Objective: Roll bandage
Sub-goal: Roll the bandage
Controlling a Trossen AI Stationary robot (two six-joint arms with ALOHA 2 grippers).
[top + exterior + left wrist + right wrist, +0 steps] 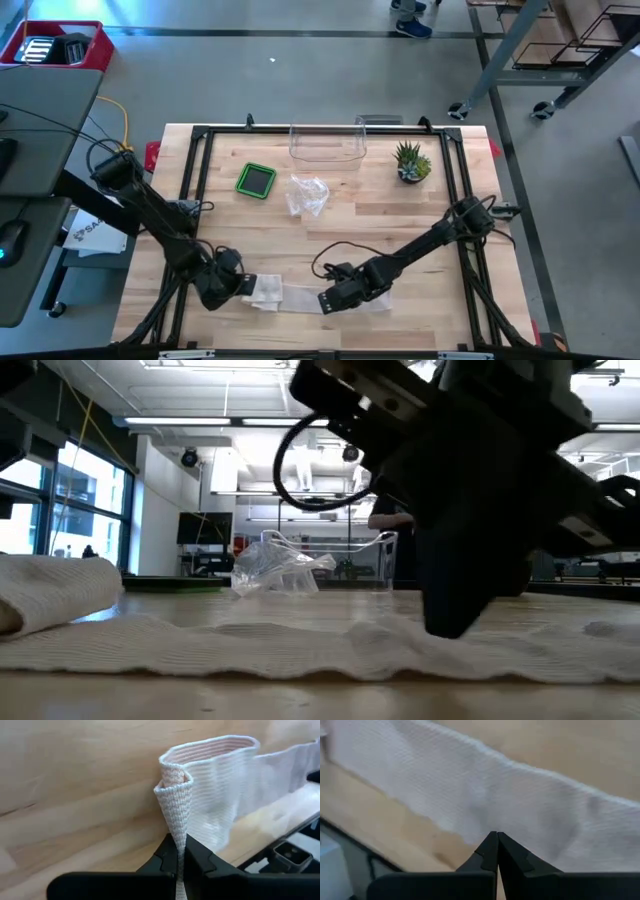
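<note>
A white knit bandage lies stretched along the table near its front edge. Its left end is turned over into a loose roll, which also shows in the low view. My left gripper is shut on that rolled end. My right gripper is shut, with its tips down on the flat strip about midway along it. In the low view its dark finger stands on the bandage. My left gripper pinches a folded edge of the bandage's rolled end between its two fingers; several layers lie in the pinch. The fingers come steeply down from the table's left. The loose loop stands beyond the fingertips and the strip trails off toward the right. My right gripper presses its shut fingertips down on the flat strip near its near edge. It slants down from the table's right. The strip lies flat on the table under it.
A clear plastic box stands at the far middle, with a crumpled clear wrapper in front of it. A green square item lies to their left and a small potted plant to their right. A black frame borders the table.
</note>
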